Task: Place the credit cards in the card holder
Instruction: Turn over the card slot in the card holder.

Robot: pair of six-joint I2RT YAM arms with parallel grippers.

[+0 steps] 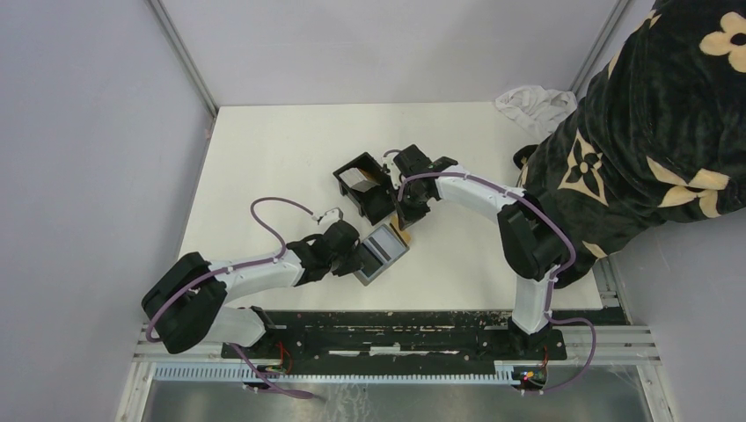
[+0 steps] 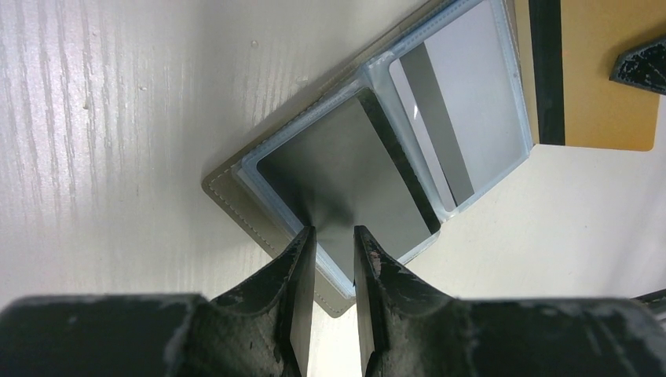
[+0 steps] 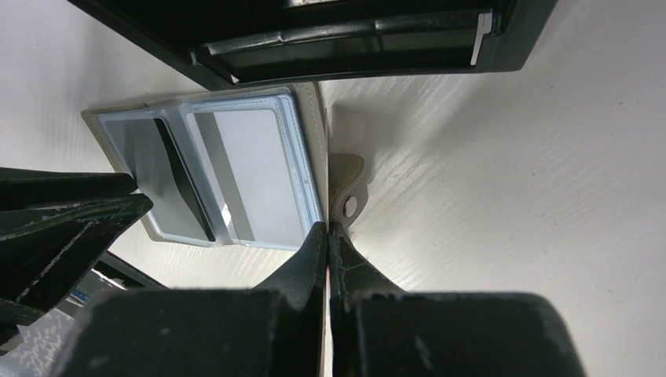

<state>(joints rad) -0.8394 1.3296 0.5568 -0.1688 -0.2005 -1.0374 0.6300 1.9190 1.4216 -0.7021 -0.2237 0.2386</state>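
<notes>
The card holder [image 1: 362,183], a black open-top box, stands mid-table and fills the top of the right wrist view [image 3: 353,43]. In front of it lies an open beige wallet [image 1: 384,251] with clear sleeves. One sleeve holds a dark grey card [image 2: 338,165], the other a whitish card [image 2: 471,94]. My left gripper [image 2: 334,232] is narrowly open, with its tips over the wallet's near corner. My right gripper [image 3: 326,228] is shut at the wallet's far edge. It appears to pinch the tan-gold card [image 2: 605,102], which is held on edge beside the wallet.
A white cloth [image 1: 532,101] lies at the table's back right corner. A person in a black patterned garment [image 1: 651,132] stands at the right edge. The wallet's snap tab [image 3: 349,206] lies by my right fingertips.
</notes>
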